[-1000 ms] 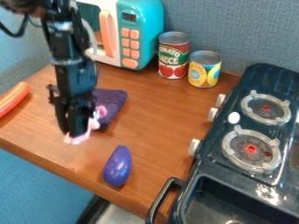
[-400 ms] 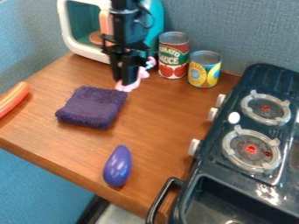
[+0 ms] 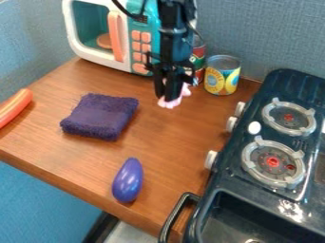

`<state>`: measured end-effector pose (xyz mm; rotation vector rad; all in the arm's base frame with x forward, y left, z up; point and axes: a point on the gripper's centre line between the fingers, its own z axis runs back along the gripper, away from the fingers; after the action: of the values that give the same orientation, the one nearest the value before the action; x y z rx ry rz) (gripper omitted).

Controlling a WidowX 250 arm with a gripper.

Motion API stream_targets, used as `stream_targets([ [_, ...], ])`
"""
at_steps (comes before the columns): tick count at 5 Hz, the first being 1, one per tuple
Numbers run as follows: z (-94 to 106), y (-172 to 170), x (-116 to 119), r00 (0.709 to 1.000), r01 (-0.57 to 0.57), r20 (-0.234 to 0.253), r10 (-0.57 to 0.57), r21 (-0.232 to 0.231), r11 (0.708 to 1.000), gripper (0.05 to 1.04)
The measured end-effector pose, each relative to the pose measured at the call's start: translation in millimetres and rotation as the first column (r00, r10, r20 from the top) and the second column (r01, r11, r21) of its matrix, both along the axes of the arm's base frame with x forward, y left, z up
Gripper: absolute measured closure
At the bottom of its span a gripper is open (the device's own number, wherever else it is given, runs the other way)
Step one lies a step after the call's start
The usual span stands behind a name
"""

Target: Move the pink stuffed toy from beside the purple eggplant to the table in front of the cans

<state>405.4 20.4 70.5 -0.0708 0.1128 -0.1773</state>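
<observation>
Cans [image 3: 222, 76] nearby could topple if the gripper [image 3: 166, 97], clenched around a pink toy [image 3: 170, 103], swings sideways into them.

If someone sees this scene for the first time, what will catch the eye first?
Probably the turquoise and white toy microwave at the back, with the black gripper in front, holding a pink toy. Next would come the dark stove on the right and the glossy purple eggplant in front.

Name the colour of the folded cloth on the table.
The cloth is dark purple, best seen in the camera view.
</observation>
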Motion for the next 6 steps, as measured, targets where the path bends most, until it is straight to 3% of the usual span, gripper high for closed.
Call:
stream_targets([
  [2, -43.4, -2, 12, 0.997, -0.007, -0.073, 0.011, 0.044, 0.999, 0.782],
  [4, -46.5, -5, -2, 0.993, -0.073, -0.095, 0.077, 0.044, 0.996, 0.175],
  [5, -30.2, -10, -5, 0.996, -0.076, -0.044, 0.077, 0.011, 0.997, 0.072],
  [6, 2.4, -10, -9, 0.998, -0.054, 0.044, 0.055, -0.009, 0.998, 0.075],
])
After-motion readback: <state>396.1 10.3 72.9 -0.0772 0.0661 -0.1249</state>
